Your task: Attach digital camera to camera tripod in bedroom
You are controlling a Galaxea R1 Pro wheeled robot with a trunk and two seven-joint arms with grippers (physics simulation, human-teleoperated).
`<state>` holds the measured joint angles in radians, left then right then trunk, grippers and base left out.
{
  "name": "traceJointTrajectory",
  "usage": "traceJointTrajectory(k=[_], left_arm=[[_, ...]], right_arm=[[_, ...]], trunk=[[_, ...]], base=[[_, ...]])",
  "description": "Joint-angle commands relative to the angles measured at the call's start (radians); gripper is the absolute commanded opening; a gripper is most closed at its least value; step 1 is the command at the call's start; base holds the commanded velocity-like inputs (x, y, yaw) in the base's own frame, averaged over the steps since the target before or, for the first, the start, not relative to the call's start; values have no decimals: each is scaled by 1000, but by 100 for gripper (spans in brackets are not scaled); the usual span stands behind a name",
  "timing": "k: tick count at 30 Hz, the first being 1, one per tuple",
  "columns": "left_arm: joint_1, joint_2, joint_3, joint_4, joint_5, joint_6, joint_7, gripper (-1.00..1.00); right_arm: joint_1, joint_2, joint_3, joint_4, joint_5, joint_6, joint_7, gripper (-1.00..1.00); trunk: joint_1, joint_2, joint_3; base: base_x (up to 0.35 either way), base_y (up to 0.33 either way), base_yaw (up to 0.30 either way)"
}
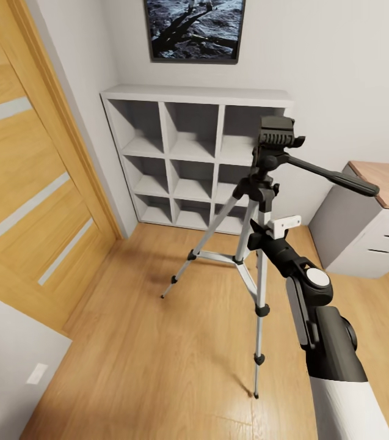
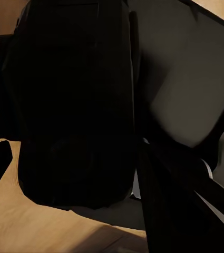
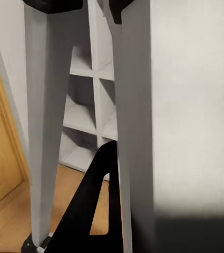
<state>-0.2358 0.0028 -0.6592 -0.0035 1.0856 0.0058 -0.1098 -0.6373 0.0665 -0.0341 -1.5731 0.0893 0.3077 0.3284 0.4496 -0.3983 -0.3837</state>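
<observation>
The camera tripod (image 1: 258, 201) stands on the wood floor in front of the shelf. It has silver legs, a black head (image 1: 275, 137) and a long pan handle (image 1: 334, 177) pointing right. Nothing is mounted on that head. My right gripper (image 1: 260, 235) is up against the upper part of the near leg. In the right wrist view two silver legs (image 3: 48, 105) loom very close, and one black finger (image 3: 93, 211) shows beside the nearer leg. The grip itself is hidden. In the left wrist view a large black blocky shape (image 2: 75, 105) sits right at the lens, too dark to identify. The digital camera is not identifiable.
A white cube shelf (image 1: 188, 159) stands against the wall under a framed picture (image 1: 194, 27). The wooden door (image 1: 23, 183) is on the left. A grey drawer unit with a wood top (image 1: 371, 232) is on the right, and a grey surface (image 1: 5, 366) lies at the lower left.
</observation>
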Motion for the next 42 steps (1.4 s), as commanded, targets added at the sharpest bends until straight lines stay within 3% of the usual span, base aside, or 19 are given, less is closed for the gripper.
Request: traceJointTrajectory(k=[1,24,42], left_arm=[[0,0,-8,0,8,0,-5,-100],[0,-1,-8,0,7,0,-5,-100],[-1,0,-8,0,8,2,-5,-100]], right_arm=[[-1,-1,-3,-2,6,5,9,-100],[-1,-2,6,0,4,5,18,-100],[13,-1,5,5,-3,1,176,-100]], trunk=[[0,-2,-1],[0,-2,-1],[0,-2,-1]], base=[[0,-283,0],[0,-272,0],[0,-25,0]])
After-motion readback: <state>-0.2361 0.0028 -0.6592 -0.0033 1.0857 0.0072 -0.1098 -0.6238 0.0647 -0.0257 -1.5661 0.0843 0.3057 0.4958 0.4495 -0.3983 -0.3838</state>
